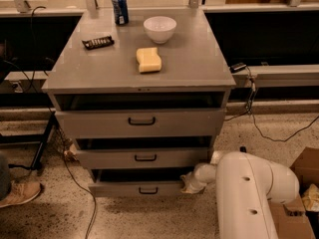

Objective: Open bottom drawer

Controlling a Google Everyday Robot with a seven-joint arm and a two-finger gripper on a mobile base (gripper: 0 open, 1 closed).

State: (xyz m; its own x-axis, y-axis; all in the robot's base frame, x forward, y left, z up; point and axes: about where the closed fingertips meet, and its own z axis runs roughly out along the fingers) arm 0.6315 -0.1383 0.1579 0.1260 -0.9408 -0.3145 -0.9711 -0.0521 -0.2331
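Note:
The grey cabinet has three drawers. The bottom drawer point(134, 188) is the lowest and shallowest, with a small black bar handle point(148, 190); it stands pulled out a little, with a dark gap above its front. My white arm point(249, 198) comes in from the lower right. My gripper point(188, 182) sits at the right end of the bottom drawer's front, low near the floor, touching or very close to it. The middle drawer point(144, 157) and top drawer point(142, 121) are above it.
On the cabinet top point(199, 68) are a blue can point(119, 8), a white bowl point(160, 29), a yellow sponge point(149, 59) and a dark snack bar point(97, 42). A cardboard box point(304, 183) stands at right. Cables lie on the floor. A person's shoe point(17, 193) is at left.

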